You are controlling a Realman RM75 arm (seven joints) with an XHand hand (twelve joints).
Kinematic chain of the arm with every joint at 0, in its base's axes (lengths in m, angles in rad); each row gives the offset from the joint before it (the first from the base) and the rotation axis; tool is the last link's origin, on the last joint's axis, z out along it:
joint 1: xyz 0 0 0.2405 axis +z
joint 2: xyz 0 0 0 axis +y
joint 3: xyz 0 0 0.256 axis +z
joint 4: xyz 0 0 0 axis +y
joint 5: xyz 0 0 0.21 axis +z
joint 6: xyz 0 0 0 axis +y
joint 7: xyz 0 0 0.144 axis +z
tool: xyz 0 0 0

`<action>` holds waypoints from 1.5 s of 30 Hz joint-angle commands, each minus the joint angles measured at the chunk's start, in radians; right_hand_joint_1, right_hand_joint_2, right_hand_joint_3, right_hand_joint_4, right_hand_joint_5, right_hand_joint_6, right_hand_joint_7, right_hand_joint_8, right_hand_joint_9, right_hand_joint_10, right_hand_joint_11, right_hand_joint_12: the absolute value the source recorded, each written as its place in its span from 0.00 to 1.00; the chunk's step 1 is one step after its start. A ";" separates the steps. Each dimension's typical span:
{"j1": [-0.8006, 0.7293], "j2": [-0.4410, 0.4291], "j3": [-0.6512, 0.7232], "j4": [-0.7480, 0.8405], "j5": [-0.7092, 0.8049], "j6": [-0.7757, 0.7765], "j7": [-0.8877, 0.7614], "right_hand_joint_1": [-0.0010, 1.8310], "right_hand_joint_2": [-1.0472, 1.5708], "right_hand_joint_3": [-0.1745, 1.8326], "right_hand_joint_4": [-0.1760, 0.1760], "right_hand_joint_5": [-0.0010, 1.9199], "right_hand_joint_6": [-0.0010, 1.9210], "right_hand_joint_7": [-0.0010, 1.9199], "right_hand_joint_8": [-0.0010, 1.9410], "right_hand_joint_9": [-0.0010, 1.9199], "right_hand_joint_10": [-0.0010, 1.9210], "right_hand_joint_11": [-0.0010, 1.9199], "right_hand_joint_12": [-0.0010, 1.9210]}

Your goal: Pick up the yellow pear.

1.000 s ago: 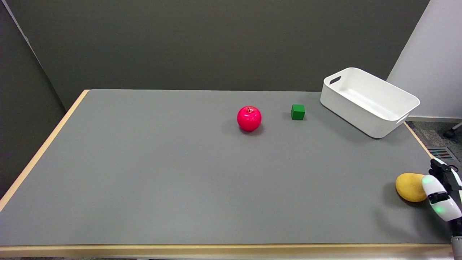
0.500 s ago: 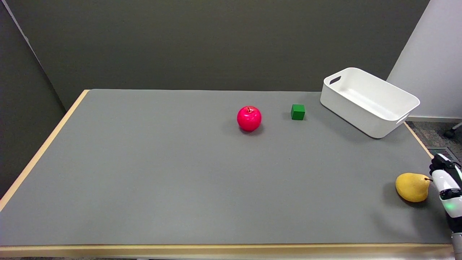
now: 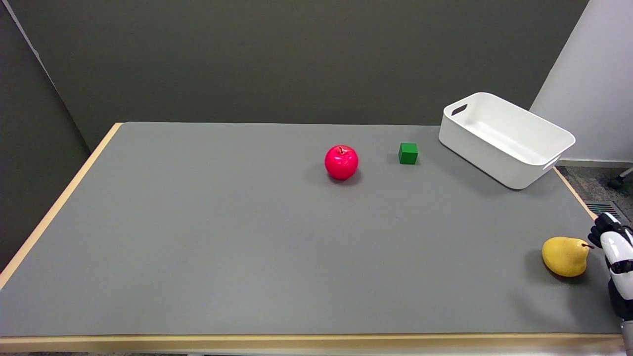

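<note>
Since the frame one second earlier, the right hand [image 3: 615, 262] has withdrawn toward the picture's right edge, uncovering the right side and stem of the yellow pear [image 3: 565, 256]; the pear itself has not shifted. At present the hand is only partly in view at the lower right corner, with most of it cut off by the frame. Its visible white-and-black fingers [image 3: 612, 247] point up and away, just beside the stem end of the pear, and contact between them cannot be confirmed. How far the hand is spread cannot be determined from this view; nothing is seen in its grasp. The pear lies on its side on the grey table [image 3: 222, 247], near the right edge and toward the near side, stem pointing right. Farther back, a red apple [image 3: 341, 162] stands upright near the table's middle, with a green cube [image 3: 408, 153] to its right, apart from it. A white bin [image 3: 507, 138] sits at the far right corner, angled to the table edge.
</note>
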 commanded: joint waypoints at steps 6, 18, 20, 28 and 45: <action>0.004 0.008 0.000 0.052 -0.050 -0.038 -0.056 0.09 0.61 0.55 0.31 0.05 0.21 0.07 0.18 0.01 0.35 0.00 0.39; -0.003 0.021 0.002 0.102 -0.078 -0.012 -0.062 0.11 0.64 0.48 0.33 0.08 0.18 0.10 0.15 0.03 0.37 0.00 0.41; -0.010 0.022 0.003 0.110 -0.082 -0.011 -0.072 0.10 0.61 0.55 0.33 0.07 0.22 0.09 0.19 0.03 0.37 0.00 0.41; -0.033 0.020 0.004 0.119 -0.075 -0.011 -0.136 0.11 0.64 0.49 0.32 0.07 0.19 0.09 0.16 0.02 0.36 0.00 0.37; -0.034 0.016 -0.003 0.122 -0.085 -0.019 -0.215 0.11 0.61 0.55 0.34 0.08 0.23 0.09 0.19 0.03 0.37 0.00 0.37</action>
